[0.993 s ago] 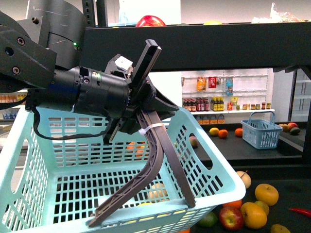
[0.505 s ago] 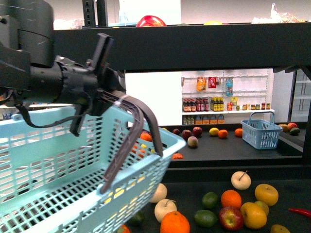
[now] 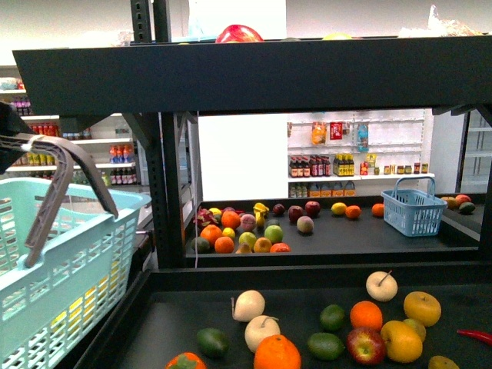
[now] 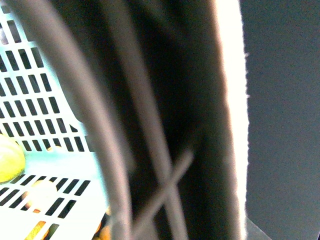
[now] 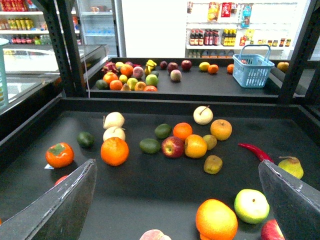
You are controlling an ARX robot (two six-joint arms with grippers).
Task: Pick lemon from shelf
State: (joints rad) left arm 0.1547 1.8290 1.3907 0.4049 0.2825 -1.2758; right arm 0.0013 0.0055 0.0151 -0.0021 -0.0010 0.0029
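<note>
The black shelf (image 3: 254, 77) fills the front view, with a near tray (image 3: 184, 323) and a back tray (image 3: 361, 238) of mixed fruit. A plain yellow fruit that may be the lemon (image 3: 338, 208) lies on the back tray and also shows in the right wrist view (image 5: 204, 66). My left gripper (image 3: 11, 142) at the far left edge is shut on the grey basket handle (image 3: 73, 173) of a teal basket (image 3: 61, 269). A yellow fruit (image 4: 9, 157) lies inside the basket. My right gripper (image 5: 175, 210) is open and empty above the near tray.
Under the right gripper lie an orange-yellow citrus (image 5: 216, 220) and a green apple (image 5: 253, 206). A red chilli (image 5: 255, 151), oranges, apples and pale stemmed fruit are spread on the near tray. A small blue basket (image 3: 413, 207) stands on the back tray. An upright post (image 3: 171, 184) divides the rack.
My left arm has swung the teal basket from the middle of the front view to the far left. The shelf trays and fruit behind it now show.
</note>
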